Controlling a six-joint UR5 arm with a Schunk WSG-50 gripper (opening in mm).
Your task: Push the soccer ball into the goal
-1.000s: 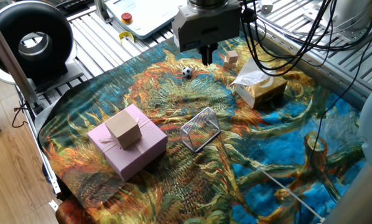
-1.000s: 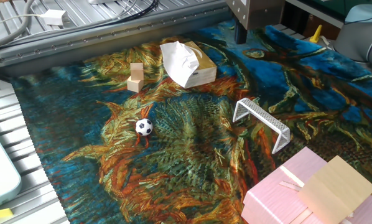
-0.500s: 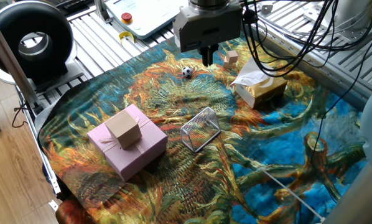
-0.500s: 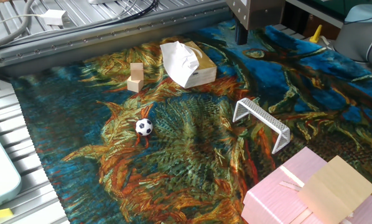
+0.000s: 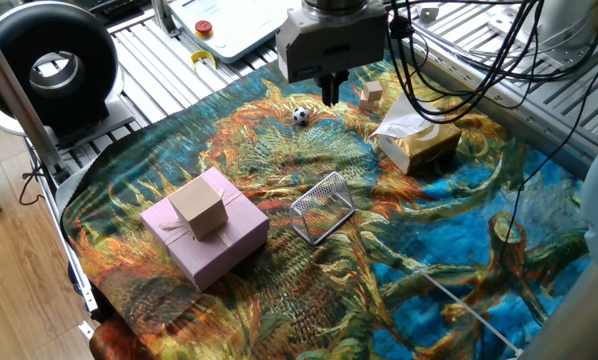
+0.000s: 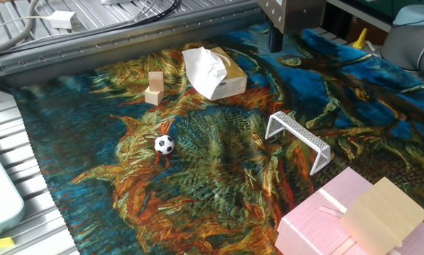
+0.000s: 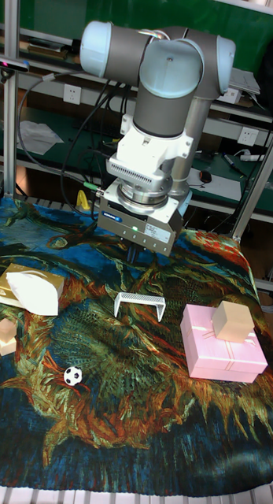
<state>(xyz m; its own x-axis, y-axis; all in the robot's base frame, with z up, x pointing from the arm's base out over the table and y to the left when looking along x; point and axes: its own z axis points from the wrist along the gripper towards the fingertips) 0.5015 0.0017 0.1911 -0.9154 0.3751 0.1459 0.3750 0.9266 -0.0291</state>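
Note:
The soccer ball [image 5: 300,115] [image 6: 164,144] [image 7: 71,376] is tiny, white with black patches, and lies on the painted cloth. The goal [image 5: 322,207] [image 6: 297,138] [image 7: 139,304], a small silver mesh wedge, stands near the cloth's middle, well apart from the ball. My gripper [image 5: 331,90] [image 6: 275,39] [image 7: 134,253] hangs raised above the cloth. Its dark fingers are pressed together with nothing between them, and they touch neither the ball nor the goal. In the one fixed view it appears just right of the ball.
A pink gift box [image 5: 204,245] [image 7: 223,346] carries a small cardboard box [image 5: 199,207] [image 7: 230,320]. A tissue box [image 5: 419,140] [image 6: 215,71] and tan wooden cubes [image 5: 371,95] [image 6: 154,87] lie near the ball's end. Metal rails border the cloth, and cables hang at the right.
The gripper has not moved in the one fixed view. The ball, the goal and the boxes have not moved.

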